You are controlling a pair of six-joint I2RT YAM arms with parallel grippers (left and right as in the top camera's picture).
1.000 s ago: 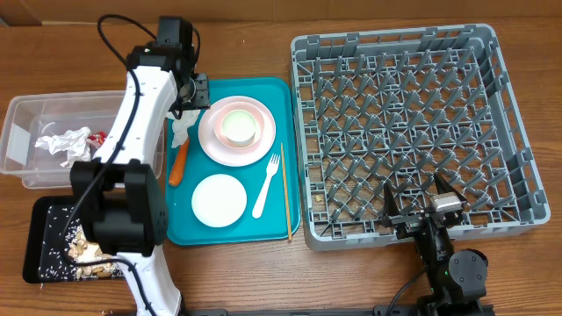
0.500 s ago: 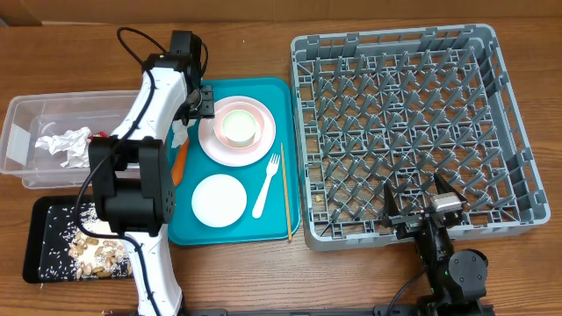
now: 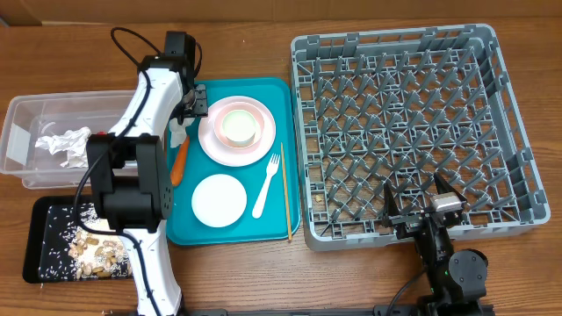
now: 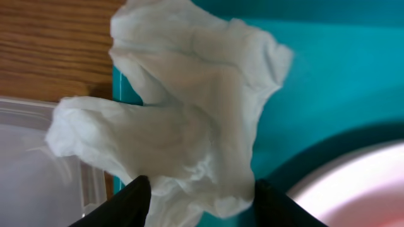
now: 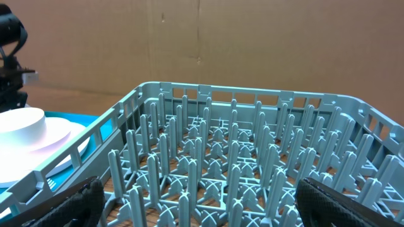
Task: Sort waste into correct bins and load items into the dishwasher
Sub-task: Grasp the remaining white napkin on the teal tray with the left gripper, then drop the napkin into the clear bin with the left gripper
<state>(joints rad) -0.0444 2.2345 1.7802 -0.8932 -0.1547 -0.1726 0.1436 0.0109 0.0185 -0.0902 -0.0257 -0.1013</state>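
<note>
My left gripper (image 3: 190,111) (image 4: 199,197) is closing on the crumpled white napkin (image 3: 179,133) (image 4: 189,113), which hangs over the left edge of the teal tray (image 3: 206,233) (image 4: 328,82), beside the clear tub (image 3: 26,132) (image 4: 31,164). An orange carrot stick (image 3: 178,163) lies just below it. On the tray sit a pink plate (image 3: 218,151) (image 4: 360,189) with a bowl (image 3: 239,125) on it, a white bowl (image 3: 219,199), a white fork (image 3: 266,184) and a chopstick (image 3: 285,193). My right gripper (image 3: 414,195) (image 5: 202,198) stands open over the near edge of the grey dish rack (image 3: 303,132) (image 5: 221,145).
A crumpled white napkin lies in the clear tub. The black tray (image 3: 44,211) at front left holds rice and brownish scraps (image 3: 88,250). Bare wooden table surrounds the tub, trays and rack.
The left arm has swung its elbow forward while its gripper stayed over the tray's left edge by the napkin. The right arm has not moved.
</note>
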